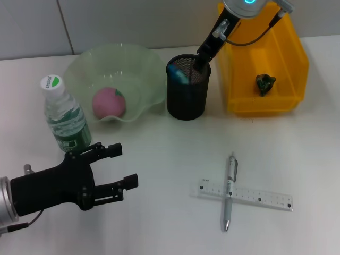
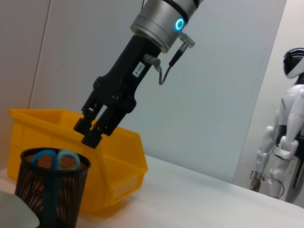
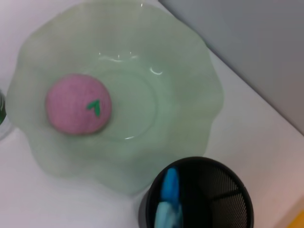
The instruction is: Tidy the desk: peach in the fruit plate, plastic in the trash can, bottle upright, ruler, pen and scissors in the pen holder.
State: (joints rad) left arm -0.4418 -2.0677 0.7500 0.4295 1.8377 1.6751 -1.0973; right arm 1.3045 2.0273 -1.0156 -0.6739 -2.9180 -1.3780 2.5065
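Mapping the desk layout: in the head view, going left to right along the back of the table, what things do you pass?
Bottle → fruit plate holding the peach → pen holder → yellow trash can.

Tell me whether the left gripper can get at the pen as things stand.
Probably yes. The left gripper hovers open over bare table, and nothing stands between it and the pen, which lies crossed over the ruler.

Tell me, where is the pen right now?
In the head view the pen lies on the table toward the robot's right, crossed over the clear ruler, nearer the robot than the black pen holder.
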